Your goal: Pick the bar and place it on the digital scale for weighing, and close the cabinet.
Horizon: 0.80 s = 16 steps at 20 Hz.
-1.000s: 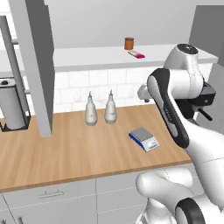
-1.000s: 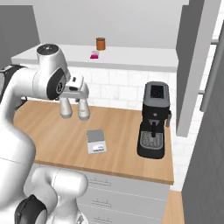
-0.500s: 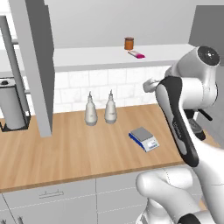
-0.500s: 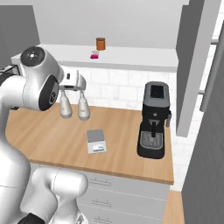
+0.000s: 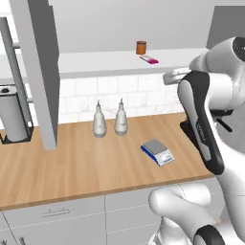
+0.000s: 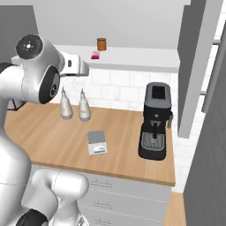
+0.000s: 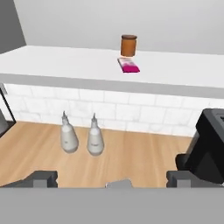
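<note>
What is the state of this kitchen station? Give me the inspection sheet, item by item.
Surface: wooden counter over light grey drawers; white shelf above a tiled wall.
Job's things: the bar lies flat on the shelf, just in front of the brown jar. The digital scale sits on the counter with nothing on its plate. The cabinet door stands open.
Clutter: two white bottles side by side near the wall; black coffee machine to the right of the scale; grey cylinder in a black holder at far left.
Tool: the tool is raised and faces the shelf, fingertips wide apart, nothing between them.
Cables: nothing seen.
Surroundings: tall grey panels at the right.
</note>
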### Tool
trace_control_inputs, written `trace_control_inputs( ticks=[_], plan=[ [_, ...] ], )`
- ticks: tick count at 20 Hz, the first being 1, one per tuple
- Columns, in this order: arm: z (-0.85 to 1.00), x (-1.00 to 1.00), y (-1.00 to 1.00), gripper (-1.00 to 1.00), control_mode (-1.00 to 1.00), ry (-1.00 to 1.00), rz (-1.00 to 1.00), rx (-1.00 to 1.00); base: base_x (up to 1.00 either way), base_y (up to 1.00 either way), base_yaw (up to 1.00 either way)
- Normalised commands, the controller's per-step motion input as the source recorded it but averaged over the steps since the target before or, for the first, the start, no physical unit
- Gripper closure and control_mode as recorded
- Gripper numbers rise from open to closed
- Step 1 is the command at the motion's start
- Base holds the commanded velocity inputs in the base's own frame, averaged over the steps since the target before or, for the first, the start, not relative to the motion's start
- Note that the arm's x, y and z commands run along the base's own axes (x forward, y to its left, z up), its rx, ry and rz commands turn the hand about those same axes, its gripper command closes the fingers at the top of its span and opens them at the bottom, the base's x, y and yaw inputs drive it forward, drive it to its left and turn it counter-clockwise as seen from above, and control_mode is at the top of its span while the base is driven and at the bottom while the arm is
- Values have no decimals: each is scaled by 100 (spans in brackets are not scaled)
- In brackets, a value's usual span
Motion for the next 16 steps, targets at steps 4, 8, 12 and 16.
trace_control_inputs(
  ticks=[4, 8, 12, 16],
  plan=[
    [23, 2, -6, -100, -100, -17, 0, 0, 0, 0, 0],
    [7, 18, -3, -100, -100, -27, 0, 0, 0, 0, 0],
    [14, 34, -8, -100, -100, -13, 0, 0, 0, 0, 0],
    [20, 39, -17, -100, -100, 0, 0, 0, 0, 0, 0]
  ],
)
